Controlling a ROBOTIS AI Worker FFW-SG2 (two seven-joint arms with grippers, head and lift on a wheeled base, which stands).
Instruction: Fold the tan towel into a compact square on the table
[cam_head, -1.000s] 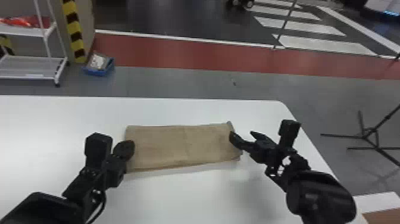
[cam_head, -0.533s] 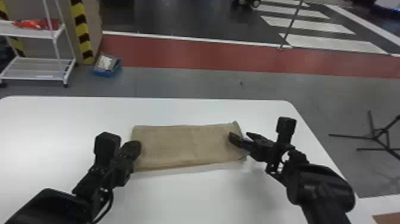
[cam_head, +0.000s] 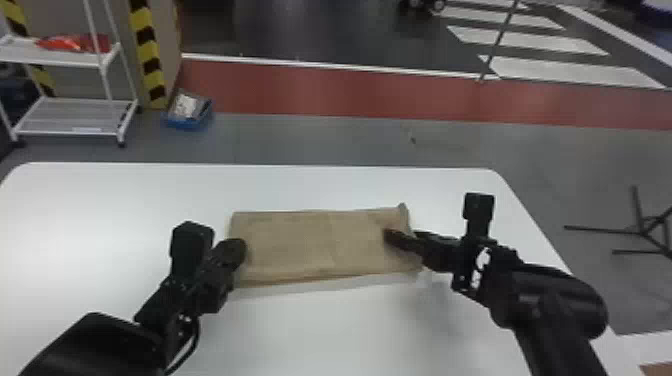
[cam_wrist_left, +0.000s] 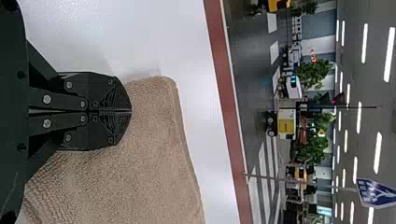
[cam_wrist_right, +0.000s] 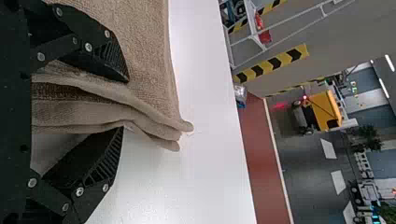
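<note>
The towel (cam_head: 310, 245) lies on the white table (cam_head: 130, 200) as a folded rectangle, its long sides running from left to right, and one far corner at its right end pokes up a little. In the head view both arms come in from the bottom edge, one to each end of the towel.

The left gripper (cam_head: 239, 248) is at the towel's left end. Its fingers (cam_wrist_left: 116, 99) are closed, tip against tip, over the cloth near a rounded corner; whether any cloth is pinched between them cannot be told.

The right gripper (cam_head: 403, 236) is at the right end with its jaws apart. The right wrist view shows several soft layers of the towel (three rounded edges, stacked like pages) running between them, with one finger over the cloth and the other beyond the layered edge. There is space around the layers, so the jaws are not clamped on them.

Past the table, a red strip (cam_head: 320, 90) crosses the grey floor (cam_head: 310, 140). A white rack (cam_head: 75, 117) with something red (cam_head: 75, 43) on its upper shelf stands to the left, a blue box (cam_head: 187, 121) sits near it on the floor, and a black stand (cam_head: 642, 232) is off to the right
</note>
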